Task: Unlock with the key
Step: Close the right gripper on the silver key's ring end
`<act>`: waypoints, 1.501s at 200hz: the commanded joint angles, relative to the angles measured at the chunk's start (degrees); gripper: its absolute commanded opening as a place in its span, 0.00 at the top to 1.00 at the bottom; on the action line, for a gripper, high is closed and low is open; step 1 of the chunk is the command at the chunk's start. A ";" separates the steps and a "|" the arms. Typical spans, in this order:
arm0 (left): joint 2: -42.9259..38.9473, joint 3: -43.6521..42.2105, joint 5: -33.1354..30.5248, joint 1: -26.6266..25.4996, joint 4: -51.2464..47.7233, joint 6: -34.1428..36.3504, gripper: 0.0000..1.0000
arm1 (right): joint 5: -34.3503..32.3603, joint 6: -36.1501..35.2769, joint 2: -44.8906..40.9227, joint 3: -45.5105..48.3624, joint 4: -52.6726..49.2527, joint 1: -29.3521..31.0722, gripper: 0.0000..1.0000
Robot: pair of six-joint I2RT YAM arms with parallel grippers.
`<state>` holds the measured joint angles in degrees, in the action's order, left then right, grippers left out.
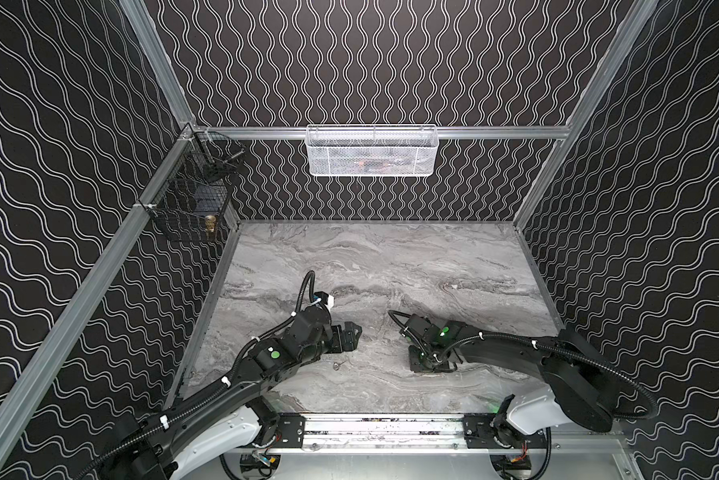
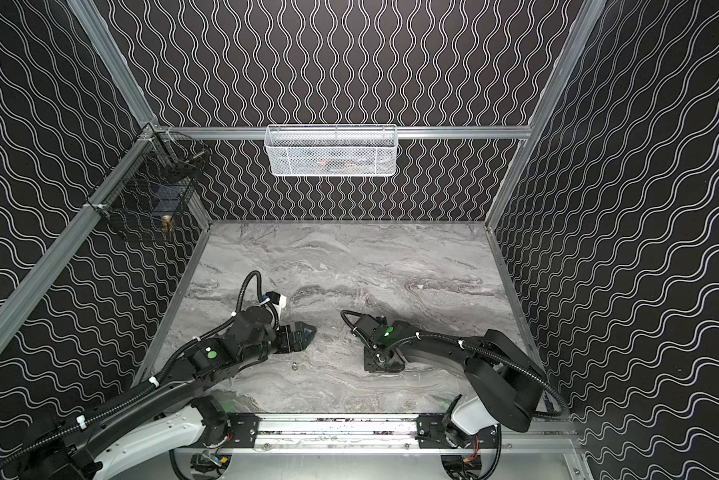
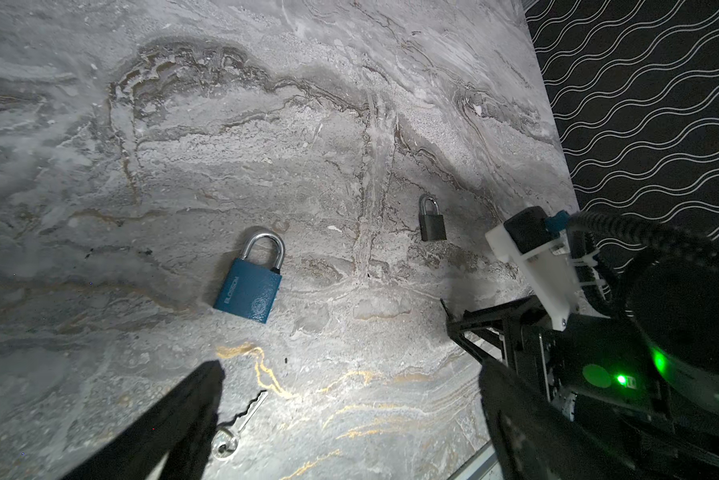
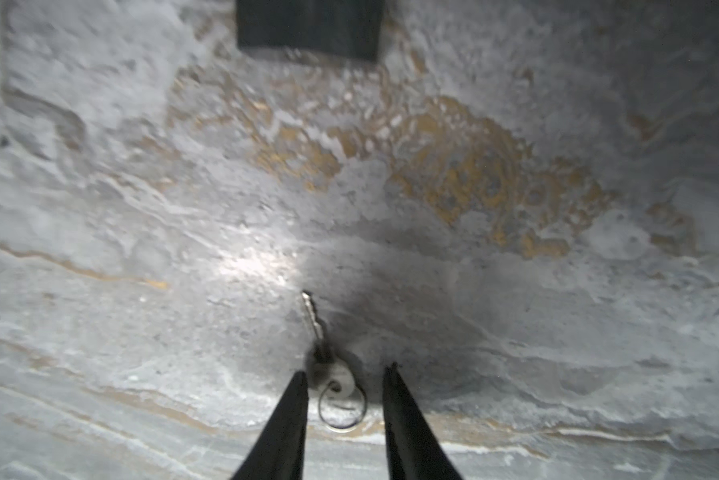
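**Key pickup: right gripper set over the bow**

Your right gripper (image 4: 345, 370) points down at the marble-pattern tabletop (image 1: 391, 257). Its jaws stand partly apart, with the round bow of a small silver key (image 4: 314, 328) between them. The right wrist view is soft, so one finger (image 4: 285, 424) may be brushing the bow, but nothing looks clamped. The key lies flat, its blade pointing away from the gripper toward a black padlock (image 3: 432, 224) just ahead. A split ring (image 4: 343, 409) threaded through the bow also lies between the fingers.

Your left gripper (image 1: 351, 336) is spread wide and holds nothing. In the left wrist view a blue padlock (image 3: 251, 286) lies flat ahead of it, shackle apparently shut, well apart from the black one. A second key (image 3: 241, 419) lies near one left finger.

Treat the key as light, thin, stiff and slick. It is metal on a hard, smooth top, so it will likely skate or pivot if one pad lands first. Take it by the bow and leave the blade free for the keyway. While the key lies flat, only the bow's edges are open to the pads, which makes for a narrow hold. Keep the ring out of the pinch, or it could tilt the key. The padlocks look heavier and would probably slide when pushed, so you will likely need the left gripper to steady the body.
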<state>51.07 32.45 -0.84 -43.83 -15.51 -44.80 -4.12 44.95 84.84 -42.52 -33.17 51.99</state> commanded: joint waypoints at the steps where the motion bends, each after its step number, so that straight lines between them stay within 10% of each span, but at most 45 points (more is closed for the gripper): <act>1: 0.09 -0.15 -0.37 0.01 1.24 -0.29 0.01 | 3.66 -1.14 1.09 0.82 1.53 0.04 0.68; 182: 0.84 -0.46 1.24 0.00 3.46 -1.78 0.01 | 4.35 -1.84 -0.21 0.21 2.59 0.31 0.95; 300: -1.27 -0.98 0.52 0.06 2.64 -2.31 0.01 | 1.81 -2.38 1.10 -2.90 -1.93 4.19 0.67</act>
<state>50.54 31.77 0.40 -43.83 -13.04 -46.35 0.19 42.52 84.40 -44.07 -31.68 55.16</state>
